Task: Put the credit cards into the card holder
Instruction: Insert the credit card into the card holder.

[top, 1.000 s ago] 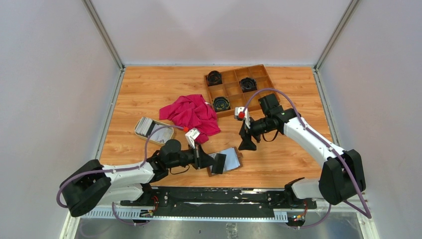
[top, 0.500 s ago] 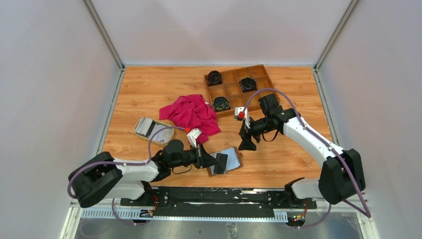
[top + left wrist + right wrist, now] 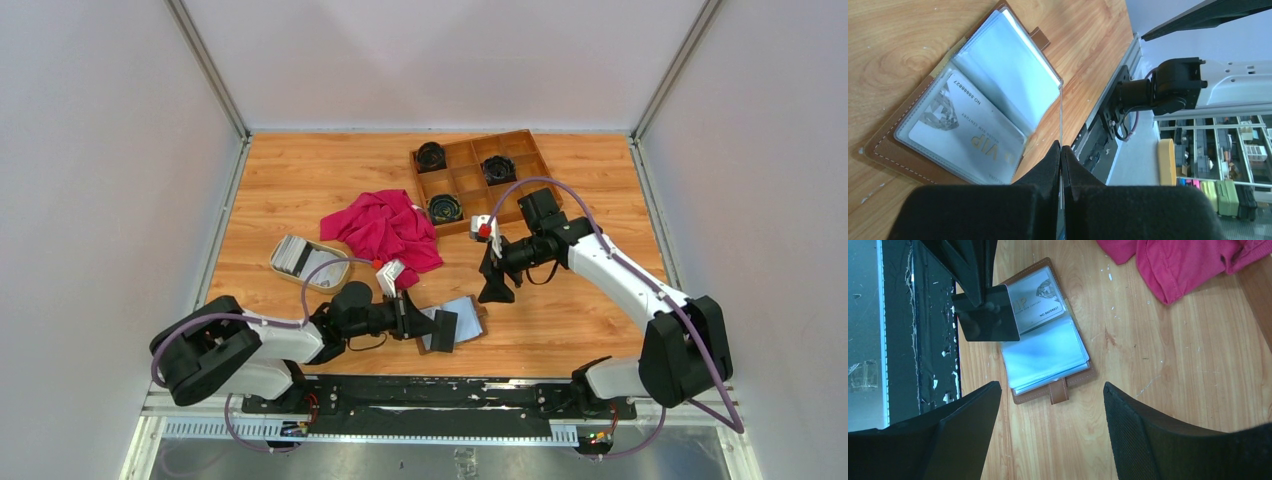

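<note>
The left fingers point(image 3: 1047, 169) and a dark card point(image 3: 988, 315) block the card holder's point(image 3: 468, 316) left page. Bare tabletop point(image 3: 570, 312) lies open to its right.

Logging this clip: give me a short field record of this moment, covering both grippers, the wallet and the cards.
left gripper: shut on a dark rectangular plastic card, held over the wallet
right gripper: open, empty, raised near the wallet
card holder: brown leather folding wallet, lying open, clear pockets up
filled pocket: one silver VIP card
remaining cards: pale card stack, left of the crumpled red cloth
</note>
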### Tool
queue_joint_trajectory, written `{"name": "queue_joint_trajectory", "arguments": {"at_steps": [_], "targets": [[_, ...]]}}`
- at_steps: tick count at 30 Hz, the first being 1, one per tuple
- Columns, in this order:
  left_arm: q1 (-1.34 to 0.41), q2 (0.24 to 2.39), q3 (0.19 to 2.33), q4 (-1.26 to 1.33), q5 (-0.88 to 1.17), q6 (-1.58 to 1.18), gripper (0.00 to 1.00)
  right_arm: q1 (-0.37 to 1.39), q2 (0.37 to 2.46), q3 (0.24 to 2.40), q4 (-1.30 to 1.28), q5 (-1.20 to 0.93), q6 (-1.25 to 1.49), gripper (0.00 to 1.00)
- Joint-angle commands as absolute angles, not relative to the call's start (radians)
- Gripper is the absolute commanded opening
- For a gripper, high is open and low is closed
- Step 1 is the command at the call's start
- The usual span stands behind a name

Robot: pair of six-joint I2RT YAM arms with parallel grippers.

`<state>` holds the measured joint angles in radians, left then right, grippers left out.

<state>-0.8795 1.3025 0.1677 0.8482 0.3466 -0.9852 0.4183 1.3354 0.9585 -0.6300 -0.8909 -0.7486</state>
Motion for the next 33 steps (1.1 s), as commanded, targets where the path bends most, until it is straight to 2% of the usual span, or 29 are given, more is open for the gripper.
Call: {"name": "queue_joint_trajectory", "arguments": {"at_steps": [1,9,20,29,33], "targets": [[-0.887,1.339,0.187,0.910,0.350,-0.995,0.00,0.409,1.351,0.982,-0.660,-0.916,-0.755,0.79],[-0.888,1.373,0.190,0.940,0.339,-1.005,0.00,0.410,1.358,0.984,-0.661,-0.917,-0.753,0.79],[-0.888,1.493,0.164,1.108,0.273,-1.114,0.00,0.411,1.367,0.984,-0.660,-0.914,-0.750,0.79],[-0.881,1.308,0.171,0.750,0.147,-1.113,0.00,0.436,1.436,0.991,-0.639,-0.888,-0.684,0.78],[-0.867,1.302,0.171,0.719,0.169,-1.124,0.00,0.455,1.485,0.993,-0.615,-0.855,-0.640,0.76]]}}
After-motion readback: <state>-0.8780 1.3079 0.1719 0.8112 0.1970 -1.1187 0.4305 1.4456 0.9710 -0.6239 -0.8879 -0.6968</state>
